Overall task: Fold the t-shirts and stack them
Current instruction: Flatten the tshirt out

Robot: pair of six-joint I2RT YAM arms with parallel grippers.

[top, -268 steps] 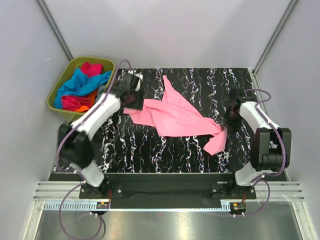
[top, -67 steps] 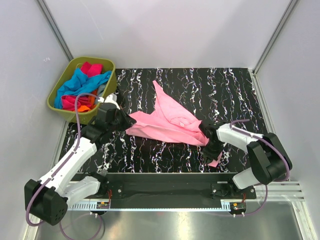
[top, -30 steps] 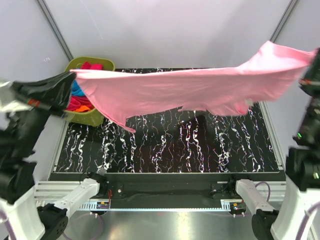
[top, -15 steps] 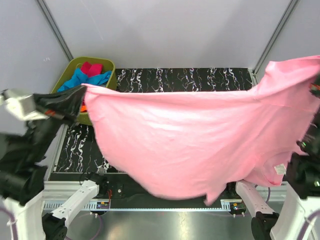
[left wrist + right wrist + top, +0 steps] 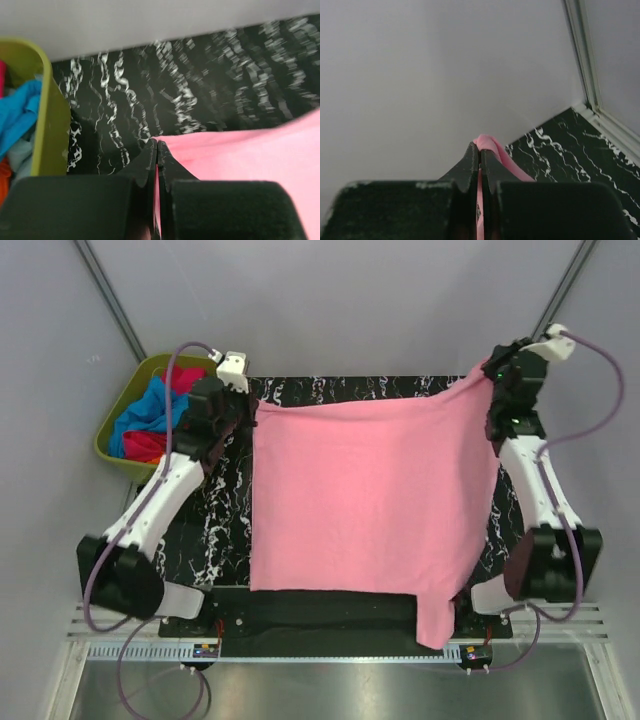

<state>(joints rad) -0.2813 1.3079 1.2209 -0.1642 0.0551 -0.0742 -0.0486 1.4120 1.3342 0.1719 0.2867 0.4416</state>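
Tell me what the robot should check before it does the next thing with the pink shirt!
1. Left gripper shut on a corner of the pink shirt: ok.
2. Right gripper shut on the other far corner: ok.
3. Shirt spread wide, not bunched: ok.
4. Whole shirt over the table: not ok, one flap hangs past the near edge.
5. Shirt apart from the bin: ok.
6. Sleeves lying flat: cannot tell.

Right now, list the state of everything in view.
Light pink t-shirt: spread open, both far corners pinched.
Left fingers: shut on its corner.
Right fingers: shut on its other corner.
Green bin: holds crumpled shirts.
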